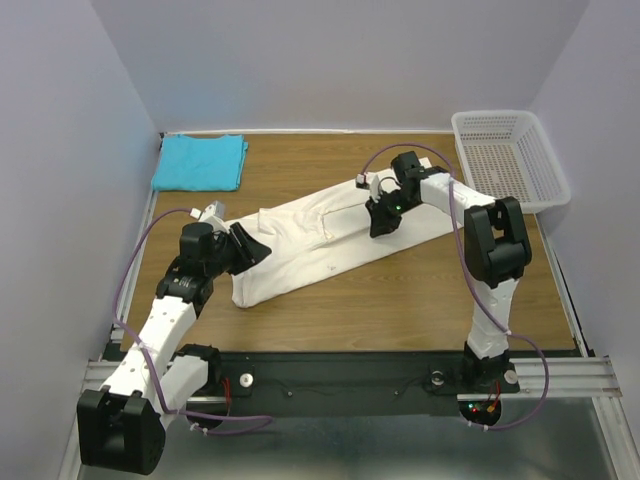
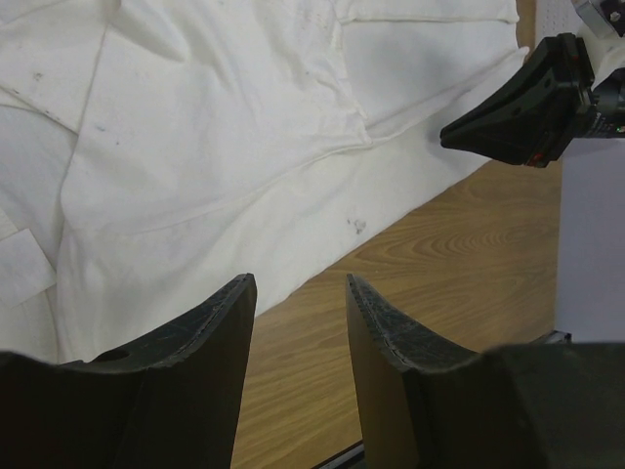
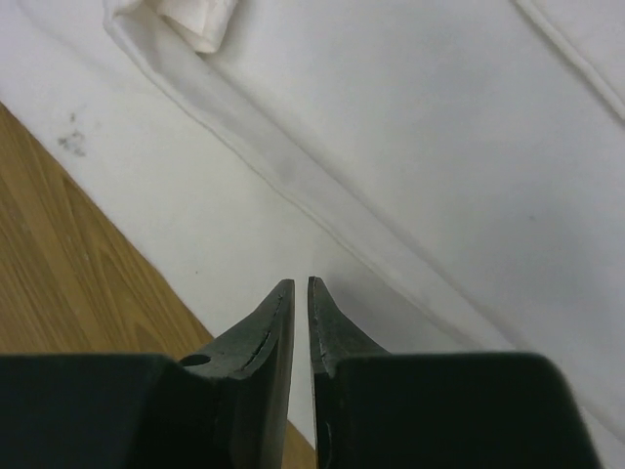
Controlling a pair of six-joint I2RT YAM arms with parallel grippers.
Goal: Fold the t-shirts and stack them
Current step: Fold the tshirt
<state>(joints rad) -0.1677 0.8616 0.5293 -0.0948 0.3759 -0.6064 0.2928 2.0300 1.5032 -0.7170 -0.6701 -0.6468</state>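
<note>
A cream-white t-shirt (image 1: 320, 240) lies spread and slanted across the middle of the table, partly folded over itself. A turquoise-blue t-shirt (image 1: 200, 162) lies folded at the far left corner. My left gripper (image 1: 255, 245) stands open at the white shirt's left end; in the left wrist view its fingers (image 2: 301, 283) frame bare wood beside the shirt's edge (image 2: 215, 127). My right gripper (image 1: 380, 225) hovers over the shirt's right half. In the right wrist view its jaws (image 3: 301, 283) are drawn together with only a thin slit and nothing between them, above the cloth (image 3: 439, 147).
A white mesh basket (image 1: 500, 115) stands at the far right corner. Bare wooden table (image 1: 400, 290) runs along the near side of the shirt. Grey walls close in the left, back and right.
</note>
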